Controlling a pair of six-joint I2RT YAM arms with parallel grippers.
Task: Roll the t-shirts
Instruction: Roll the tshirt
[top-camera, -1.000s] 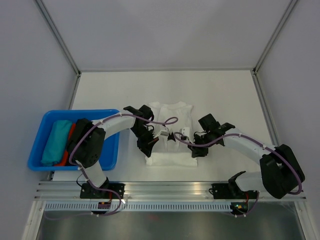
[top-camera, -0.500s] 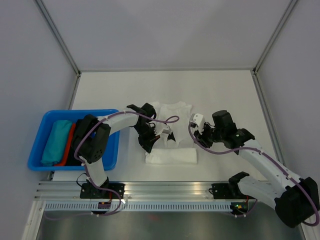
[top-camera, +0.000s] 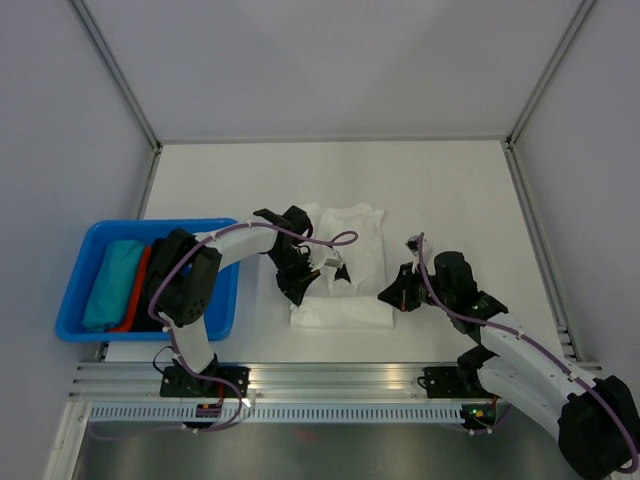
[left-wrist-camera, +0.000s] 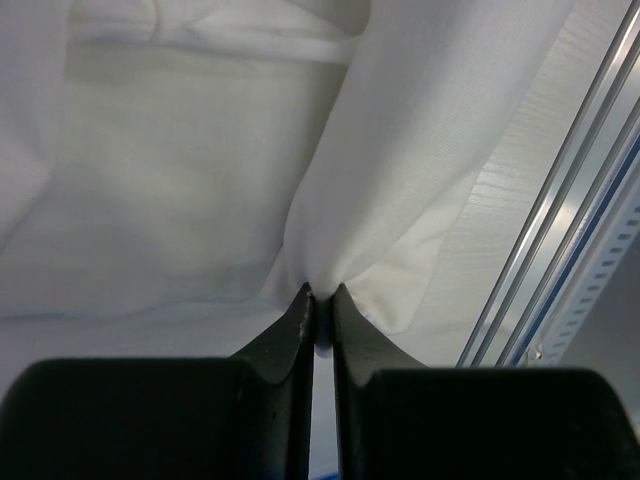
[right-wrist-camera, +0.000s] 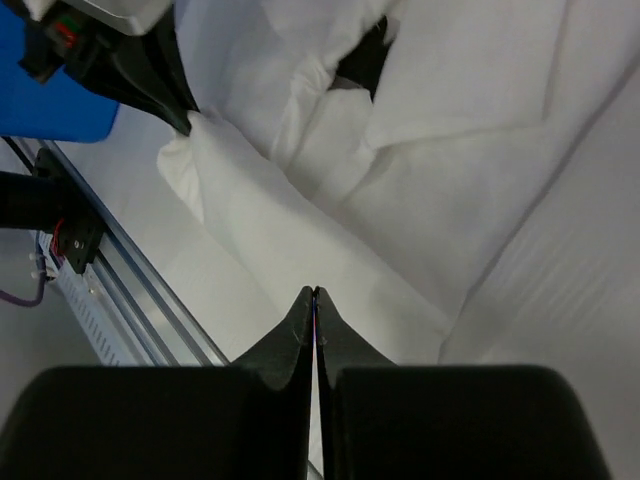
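Observation:
A white t-shirt (top-camera: 350, 262) lies flat mid-table, its near end folded into a thick roll (top-camera: 340, 315). My left gripper (top-camera: 300, 287) sits at the shirt's left edge. In the left wrist view it (left-wrist-camera: 322, 292) is shut on a pinched fold of the white cloth (left-wrist-camera: 200, 180). My right gripper (top-camera: 386, 297) hovers just off the roll's right end. In the right wrist view its jaws (right-wrist-camera: 315, 290) are shut with nothing between them, above the white cloth (right-wrist-camera: 450, 150). A teal roll (top-camera: 112, 280) and a red roll (top-camera: 141, 272) lie in the blue bin.
The blue bin (top-camera: 226, 300) stands at the left, close beside the left arm. An aluminium rail (top-camera: 330, 380) runs along the table's near edge, also the rail (left-wrist-camera: 560, 230) in the left wrist view. Grey walls enclose the table on three sides.
My right gripper lifted away from the roll's right end and shut empty. The left gripper kept its pinch at the left edge.

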